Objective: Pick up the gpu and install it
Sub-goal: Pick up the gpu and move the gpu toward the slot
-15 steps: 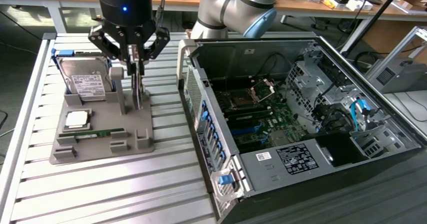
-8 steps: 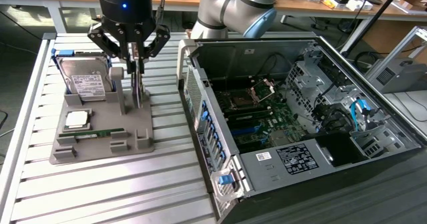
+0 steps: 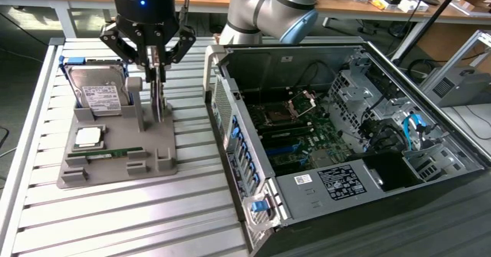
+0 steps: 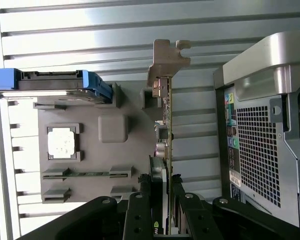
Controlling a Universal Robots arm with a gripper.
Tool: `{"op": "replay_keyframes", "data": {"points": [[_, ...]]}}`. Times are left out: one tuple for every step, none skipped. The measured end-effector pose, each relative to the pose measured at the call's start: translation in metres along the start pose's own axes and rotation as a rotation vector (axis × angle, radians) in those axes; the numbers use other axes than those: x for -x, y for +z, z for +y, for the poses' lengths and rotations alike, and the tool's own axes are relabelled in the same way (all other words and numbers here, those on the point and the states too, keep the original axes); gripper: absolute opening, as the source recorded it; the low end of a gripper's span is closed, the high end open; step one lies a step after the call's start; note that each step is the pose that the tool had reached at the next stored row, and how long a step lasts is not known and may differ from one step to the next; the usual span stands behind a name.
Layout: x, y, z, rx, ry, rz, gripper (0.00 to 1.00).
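Observation:
The gpu (image 3: 158, 99) is a thin dark card standing on edge at the exterior view's right side of the grey holder tray (image 3: 115, 168). My gripper (image 3: 156, 67) comes down on it from above, its fingers closed on the card's two faces. In the wrist view the gpu (image 4: 166, 125) shows edge-on, with its silvery bracket (image 4: 166, 57) at the far end and my gripper (image 4: 160, 200) clamped on the near end. Whether the card still rests in its slot I cannot tell.
The holder tray (image 4: 115, 150) also carries a silver hard drive (image 3: 103, 93), a square processor (image 3: 88, 136) and a green memory stick (image 3: 107, 152). The open computer case (image 3: 222, 96) lies close at the exterior view's right, motherboard (image 3: 299, 136) exposed. The slatted metal table (image 3: 138, 217) stretches in front.

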State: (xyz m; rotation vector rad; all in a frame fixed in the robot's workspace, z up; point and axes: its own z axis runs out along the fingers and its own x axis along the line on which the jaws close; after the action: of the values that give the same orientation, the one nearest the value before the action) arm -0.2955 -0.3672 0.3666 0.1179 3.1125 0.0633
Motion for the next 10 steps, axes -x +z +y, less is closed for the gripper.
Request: {"op": "replay_keyframes", "data": {"points": [[0.0000,-0.0007,0.0000,0.0001,0.000,-0.0001,0.27],[0.0000,-0.0013,0.0001,0.0001,0.000,0.0000,0.27],[0.0000,-0.0017,0.0001,0.0001,0.000,0.0000,0.27],[0.0000,-0.0021,0.0001,0.0000,0.000,0.0000,0.27],[0.0001,-0.0025,0.0001,0.0001,0.000,-0.0001,0.27],[0.0001,-0.0029,0.0001,0.0000,0.000,0.0000,0.27],[0.0001,-0.0033,0.0001,0.0001,0.000,-0.0001,0.27],[0.0001,-0.0037,0.0002,0.0000,0.000,-0.0001,0.27],[0.0001,-0.0042,0.0002,0.0001,0.000,0.0000,0.27],[0.0001,-0.0046,0.0002,0.0001,0.000,0.0000,0.27]]}}
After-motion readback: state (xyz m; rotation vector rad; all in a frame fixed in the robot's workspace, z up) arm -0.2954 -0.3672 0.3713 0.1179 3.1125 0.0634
